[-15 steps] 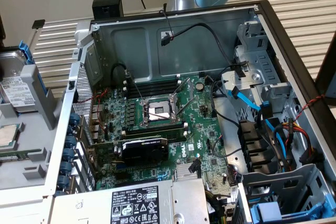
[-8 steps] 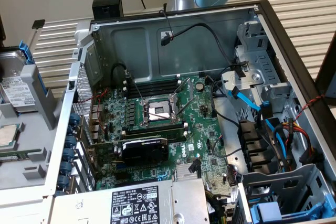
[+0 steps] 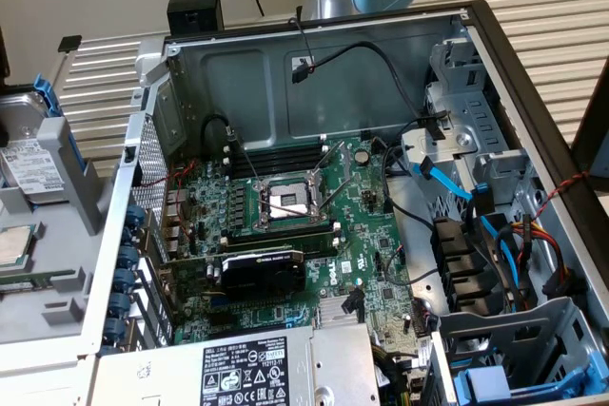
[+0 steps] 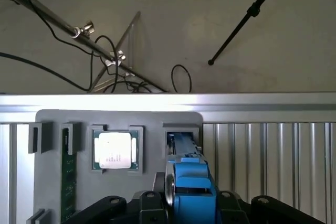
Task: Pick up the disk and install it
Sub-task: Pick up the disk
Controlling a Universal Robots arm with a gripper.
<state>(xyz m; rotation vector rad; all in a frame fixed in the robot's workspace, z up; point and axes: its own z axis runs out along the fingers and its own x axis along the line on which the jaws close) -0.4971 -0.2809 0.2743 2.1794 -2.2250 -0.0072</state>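
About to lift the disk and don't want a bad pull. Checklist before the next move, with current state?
1. Disk standing in its slot of the gray holder: ok.
2. Pincer centred on the disk, black body on both sides of it: ok.
3. Firm hold on the disk: cannot tell.
4. Chip in its own pocket, apart from the disk: ok.
5. Free bay in the computer case: cannot tell; cables cross the bay side.
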